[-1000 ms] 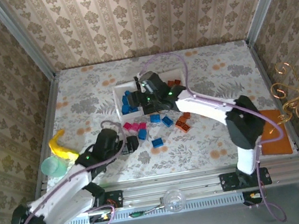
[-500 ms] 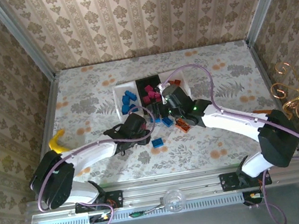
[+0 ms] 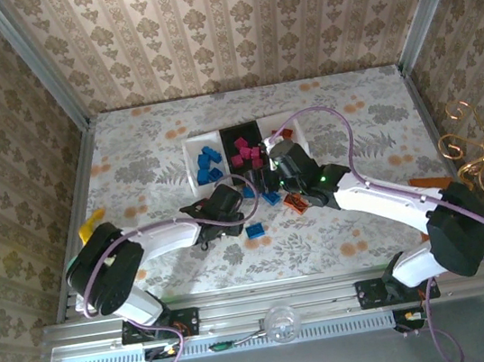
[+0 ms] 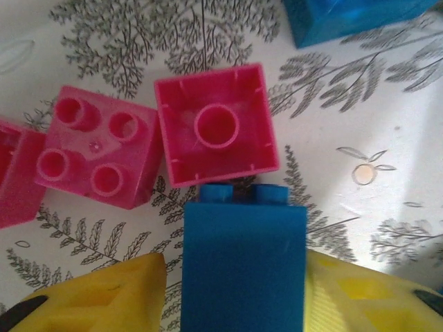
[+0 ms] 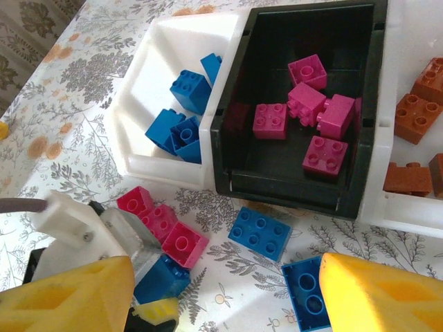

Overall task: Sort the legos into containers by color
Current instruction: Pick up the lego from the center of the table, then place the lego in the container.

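Three joined containers sit mid-table: a white tray of blue legos, a black tray of magenta ones and a white tray of orange-brown ones. Loose legos lie in front: magenta, blue and orange-brown. My left gripper is down among them, closing around a blue lego that rests on the cloth beside two magenta bricks. Just in front of the black tray, my right gripper hovers open above another blue lego, holding nothing.
A yellow banana toy lies at the table's left edge. A flat brown board is partly hidden behind the right arm. One blue lego sits apart, nearer the arm bases. Metal rails border the table.
My left arm lowered at the loose pile and its jaws began closing around a blue lego. My right gripper drew back from over the trays to just in front of them.
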You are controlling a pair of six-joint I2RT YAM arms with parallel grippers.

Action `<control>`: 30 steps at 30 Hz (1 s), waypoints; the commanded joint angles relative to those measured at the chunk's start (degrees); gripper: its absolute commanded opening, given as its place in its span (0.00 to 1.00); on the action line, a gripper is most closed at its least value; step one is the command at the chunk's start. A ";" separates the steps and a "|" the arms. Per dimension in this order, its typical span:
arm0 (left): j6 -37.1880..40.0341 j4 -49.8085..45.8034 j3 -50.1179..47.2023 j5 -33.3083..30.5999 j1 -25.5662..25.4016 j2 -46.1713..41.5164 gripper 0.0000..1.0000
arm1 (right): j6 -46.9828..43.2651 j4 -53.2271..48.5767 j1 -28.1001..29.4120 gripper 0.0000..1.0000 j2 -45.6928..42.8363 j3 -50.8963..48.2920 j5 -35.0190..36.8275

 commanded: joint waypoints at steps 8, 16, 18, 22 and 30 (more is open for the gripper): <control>1.24 3.69 0.98 0.50 -0.27 0.52 0.31 | 0.87 0.47 -0.89 0.73 -3.83 -1.55 2.11; -0.17 -0.91 1.41 1.39 0.54 -13.44 0.28 | 1.62 0.00 -1.27 0.73 -5.73 -3.96 1.99; 0.40 -2.71 3.58 1.52 2.96 -15.51 0.28 | 1.85 0.03 -1.29 0.73 -5.97 -4.57 1.68; 1.86 -4.49 9.40 3.64 9.67 -13.49 0.28 | 2.56 -0.36 -1.24 0.73 -6.09 -5.64 1.14; 2.85 -0.95 20.75 7.33 18.59 0.29 0.27 | 3.00 -2.15 -1.29 0.73 -6.83 -7.23 1.06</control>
